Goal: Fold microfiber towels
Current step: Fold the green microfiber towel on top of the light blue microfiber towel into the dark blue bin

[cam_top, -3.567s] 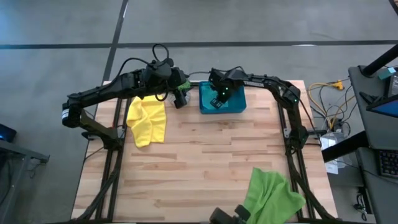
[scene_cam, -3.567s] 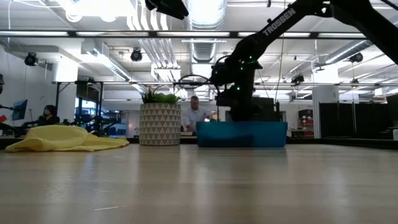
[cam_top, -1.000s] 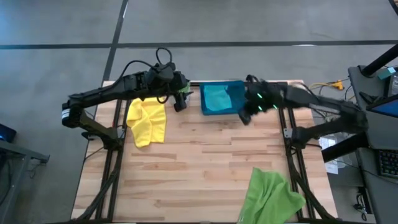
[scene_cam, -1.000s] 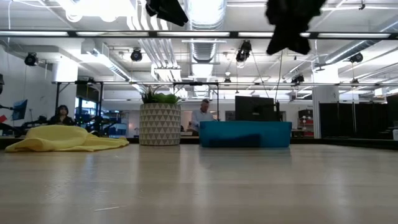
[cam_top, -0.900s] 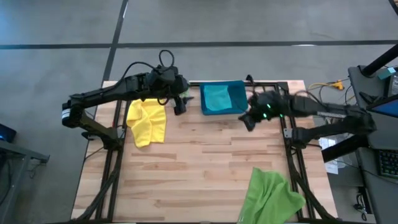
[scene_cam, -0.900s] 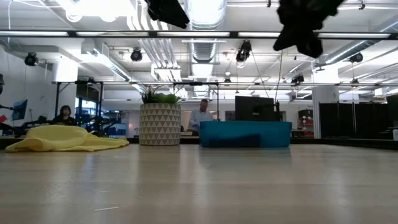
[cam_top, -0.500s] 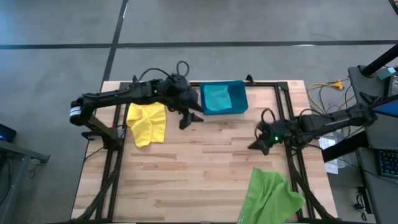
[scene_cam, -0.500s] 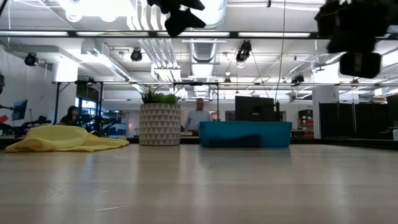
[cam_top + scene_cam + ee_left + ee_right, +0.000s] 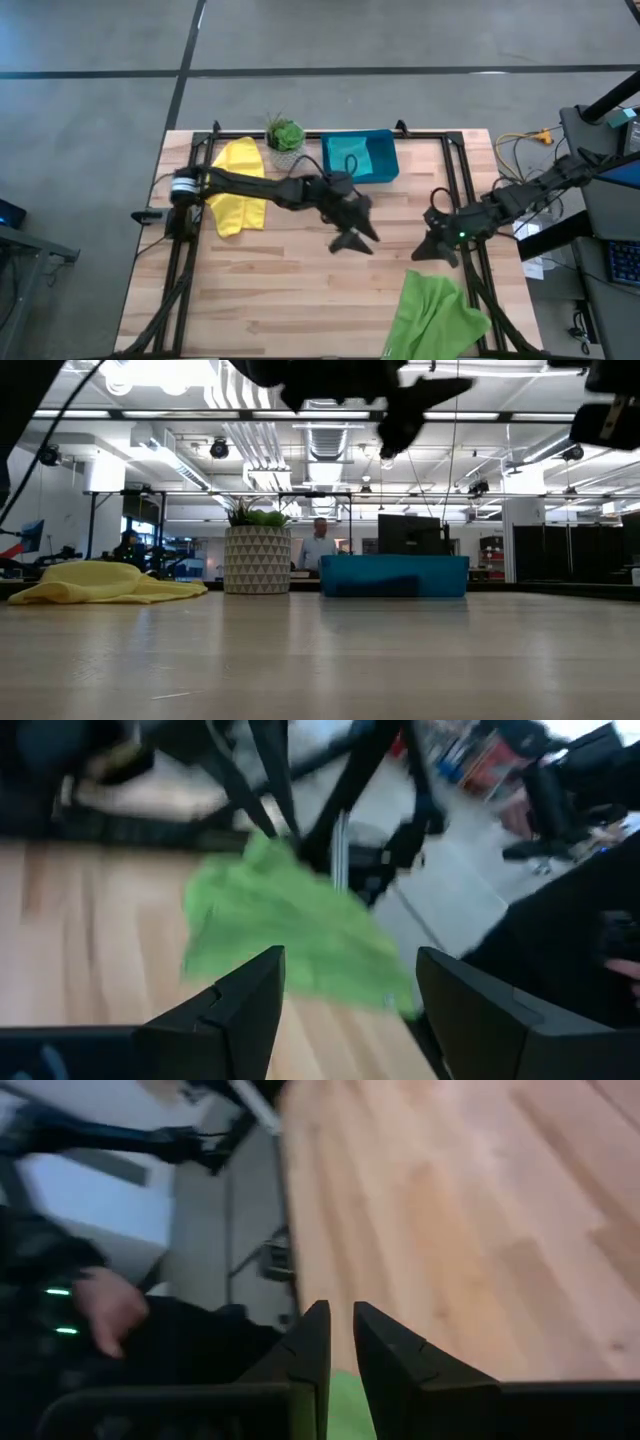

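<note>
Both arms have swung away from the tray [image 9: 385,172] toward the light green towel [image 9: 432,312] at the table's near right corner. The left gripper [image 9: 352,238], fingers spread and empty, now hovers mid-table; the right gripper [image 9: 428,248], nearly pressed together and empty, hangs just beyond that towel. The yellow towel [image 9: 238,186] lies unmoved.

My two arms are dark, near black, built of slim jointed links; my left arm [image 9: 262,190] carries a pale grey-white band near its base, and a thin black cable loops above its wrist housing; my right arm [image 9: 510,203] shows a small green light glowing on its wrist; in my left wrist view, my left gripper [image 9: 350,1005] has two broad, flat, matte black fingers [image 9: 245,1005] with angular, stepped edges; in my right wrist view, my right gripper [image 9: 342,1355] has two black wedge-shaped fingers [image 9: 305,1355] with bevelled inner faces.
</note>
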`<action>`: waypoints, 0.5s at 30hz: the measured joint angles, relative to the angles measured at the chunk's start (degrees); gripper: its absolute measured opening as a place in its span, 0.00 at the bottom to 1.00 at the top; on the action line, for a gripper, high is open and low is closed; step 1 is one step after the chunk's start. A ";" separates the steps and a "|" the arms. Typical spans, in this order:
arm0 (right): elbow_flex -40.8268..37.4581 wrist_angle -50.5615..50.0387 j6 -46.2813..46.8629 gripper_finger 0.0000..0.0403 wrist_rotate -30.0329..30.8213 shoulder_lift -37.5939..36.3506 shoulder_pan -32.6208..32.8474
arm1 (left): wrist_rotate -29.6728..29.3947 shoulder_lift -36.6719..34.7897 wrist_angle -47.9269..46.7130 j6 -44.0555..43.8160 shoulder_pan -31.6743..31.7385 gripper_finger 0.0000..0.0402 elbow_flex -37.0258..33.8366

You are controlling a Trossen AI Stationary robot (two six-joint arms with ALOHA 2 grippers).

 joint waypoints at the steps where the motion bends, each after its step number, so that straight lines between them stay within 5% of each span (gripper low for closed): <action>1: 0.52 0.42 -0.24 0.11 0.93 -0.69 1.04 | -0.73 1.73 3.20 0.07 -0.37 0.53 1.03; 5: 2.72 1.23 -2.48 0.11 6.52 -3.38 4.86 | -9.52 7.75 5.36 6.30 -2.07 0.53 5.56; 15: 5.89 0.64 -6.92 0.11 9.81 -8.84 7.85 | -17.42 23.23 3.56 11.09 -7.29 0.53 20.26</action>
